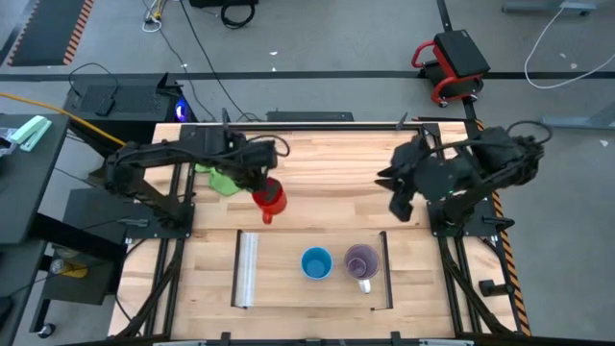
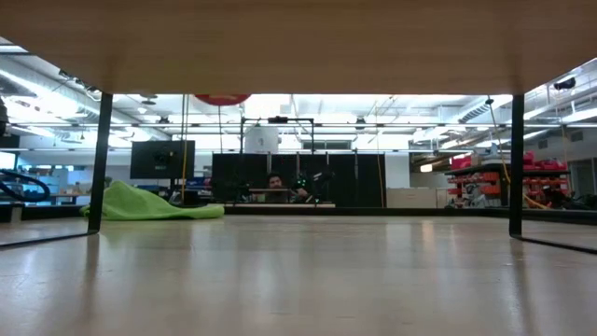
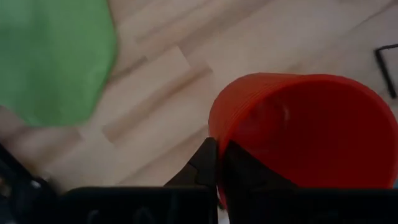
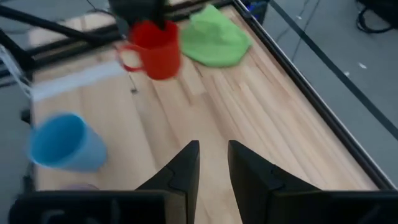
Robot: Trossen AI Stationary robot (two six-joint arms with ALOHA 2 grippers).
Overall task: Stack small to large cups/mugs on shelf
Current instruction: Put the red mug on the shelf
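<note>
flanking red mug (image 1: 271, 199): green cloth (image 1: 222, 179)

No readable text, labels, brands, numbers or signs in any of my 4 views. Nothing printed on the red mug (image 1: 271, 198), the light-blue cup (image 1: 316, 262) or the purple mug (image 1: 361, 260). Green cloth (image 1: 222, 179) plain, tabletop (image 1: 327, 173) bare wood grain only. Room behind in the low view: screens and shelving too small and dim to read anything.
</note>
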